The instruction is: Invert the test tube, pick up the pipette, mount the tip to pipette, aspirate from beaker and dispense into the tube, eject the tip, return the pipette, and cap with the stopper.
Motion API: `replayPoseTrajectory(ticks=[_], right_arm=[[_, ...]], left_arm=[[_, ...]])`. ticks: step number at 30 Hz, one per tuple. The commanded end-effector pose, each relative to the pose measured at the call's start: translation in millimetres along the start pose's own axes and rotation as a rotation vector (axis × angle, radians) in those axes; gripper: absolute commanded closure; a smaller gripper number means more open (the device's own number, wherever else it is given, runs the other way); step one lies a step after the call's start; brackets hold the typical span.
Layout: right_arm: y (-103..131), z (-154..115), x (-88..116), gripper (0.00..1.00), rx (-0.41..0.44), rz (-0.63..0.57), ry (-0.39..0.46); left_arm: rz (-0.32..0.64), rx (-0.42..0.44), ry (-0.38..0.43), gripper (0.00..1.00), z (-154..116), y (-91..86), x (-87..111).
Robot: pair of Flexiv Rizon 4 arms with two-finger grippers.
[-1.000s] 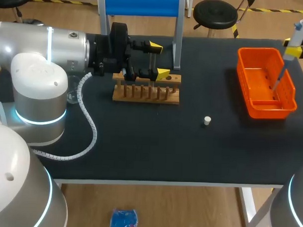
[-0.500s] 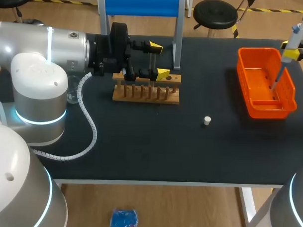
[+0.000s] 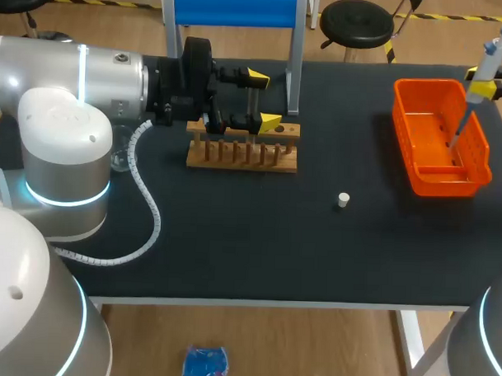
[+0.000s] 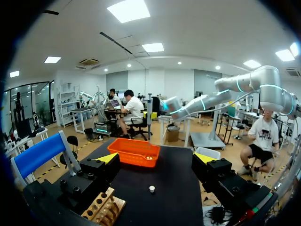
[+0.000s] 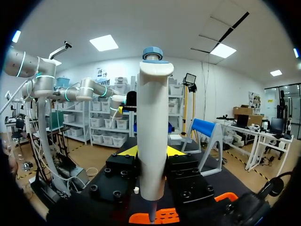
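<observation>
Left arm lies level across the upper left, hand [image 3: 262,98] spread wide; right hand [image 3: 479,82], upper right edge, clamps the pipette [image 5: 153,117].

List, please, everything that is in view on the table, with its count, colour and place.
table: 1, black, under everything
rack: 1, wooden, far middle
stand: 1, blue bar on grey legs, behind rack
bin: 1, orange, far right
stopper: 1, white, on table, nearer than rack and bin
clear vessel: 1, beside left arm, partly hidden
pipette: 1, white with blue cap, upright, above bin
left gripper: 1, yellow tips, open, above rack
right gripper: 1, yellow tips, shut on pipette
</observation>
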State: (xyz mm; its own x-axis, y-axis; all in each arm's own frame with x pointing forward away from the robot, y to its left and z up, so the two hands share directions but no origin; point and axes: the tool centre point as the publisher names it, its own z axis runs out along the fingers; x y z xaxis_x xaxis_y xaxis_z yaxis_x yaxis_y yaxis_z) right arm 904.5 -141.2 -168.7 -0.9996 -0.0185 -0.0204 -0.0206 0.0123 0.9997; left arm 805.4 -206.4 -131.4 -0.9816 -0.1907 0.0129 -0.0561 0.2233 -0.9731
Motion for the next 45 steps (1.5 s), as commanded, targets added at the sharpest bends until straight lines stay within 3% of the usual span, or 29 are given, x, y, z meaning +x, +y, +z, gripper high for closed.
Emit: replayPoseTrajectory(ticks=[1, 11, 12, 21, 27, 34, 38, 45], right_arm=[[0.0, -0.9, -0.9, 1.00, 0.000, -0.001, 0.003], [0.0, -0.9, -0.9, 1.00, 0.000, -0.001, 0.003], [0.0, -0.9, -0.9, 1.00, 0.000, -0.001, 0.003], [0.0, -0.9, -0.9, 1.00, 0.000, -0.001, 0.003], [0.0, -0.9, -0.9, 1.00, 0.000, -0.001, 0.003], [0.0, -0.9, -0.9, 1.00, 0.000, -0.001, 0.003], [0.0, -0.9, -0.9, 1.00, 0.000, -0.001, 0.003], [0.0, -0.9, -0.9, 1.00, 0.000, -0.001, 0.003]], left_arm=[[0.000, 0.000, 0.002, 0.00, 0.4, 0.1, -0.8], [0.000, 0.000, 0.002, 0.00, 0.4, 0.1, -0.8], [0.009, -0.008, -0.001, 0.00, 6.0, -5.7, -3.4], [0.004, -0.103, -0.043, 0.00, 70.3, -71.1, -27.0], [0.042, -0.122, 0.000, 0.00, 133.3, -104.3, -42.2], [0.077, -0.122, 0.094, 0.00, 202.5, -118.0, -58.6], [0.068, -0.135, 0.105, 0.00, 234.2, -124.1, -62.6], [0.064, -0.140, 0.125, 0.00, 268.0, -129.1, -60.8]])
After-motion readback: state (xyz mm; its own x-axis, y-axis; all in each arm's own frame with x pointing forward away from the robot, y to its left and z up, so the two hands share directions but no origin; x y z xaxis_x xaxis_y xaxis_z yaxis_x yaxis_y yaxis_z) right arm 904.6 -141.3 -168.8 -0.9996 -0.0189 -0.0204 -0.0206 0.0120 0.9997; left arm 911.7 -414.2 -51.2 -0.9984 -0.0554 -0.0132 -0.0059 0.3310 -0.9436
